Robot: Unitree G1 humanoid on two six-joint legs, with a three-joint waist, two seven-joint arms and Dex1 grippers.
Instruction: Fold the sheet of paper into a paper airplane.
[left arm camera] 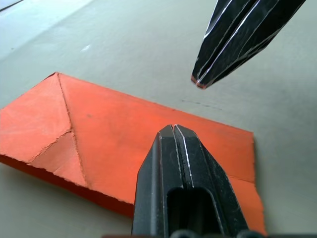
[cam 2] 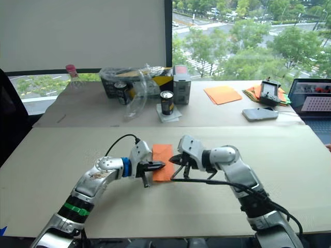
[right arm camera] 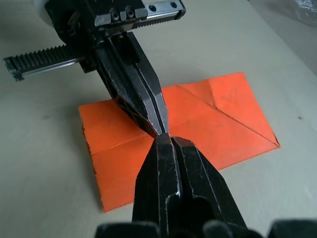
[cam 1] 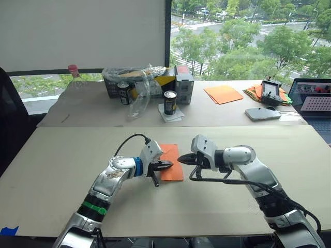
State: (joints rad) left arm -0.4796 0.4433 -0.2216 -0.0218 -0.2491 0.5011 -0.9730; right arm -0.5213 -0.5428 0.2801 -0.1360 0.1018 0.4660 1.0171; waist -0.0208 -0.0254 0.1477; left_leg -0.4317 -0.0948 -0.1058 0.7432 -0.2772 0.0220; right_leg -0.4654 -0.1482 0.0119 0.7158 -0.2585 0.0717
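Beige tabletop (cam 1: pixel 62 170) carries your folded sheet of paper (cam 1: pixel 170 160) (creased, lying flat) between both arms; the left gripper (cam 1: pixel 166 166) and right gripper (cam 1: pixel 182 160) hover over it, each pinched closed on nothing.

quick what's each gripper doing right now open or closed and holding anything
Left gripper: closed, holding nothing, tip over the sheet of paper.
Right gripper: closed, holding nothing, tip by the paper's edge.

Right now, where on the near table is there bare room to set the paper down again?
Bare table lies left of the left hand, and right of the right hand toward the laptop. Crowded: the middle, where both shut hands meet over the sheet of paper.
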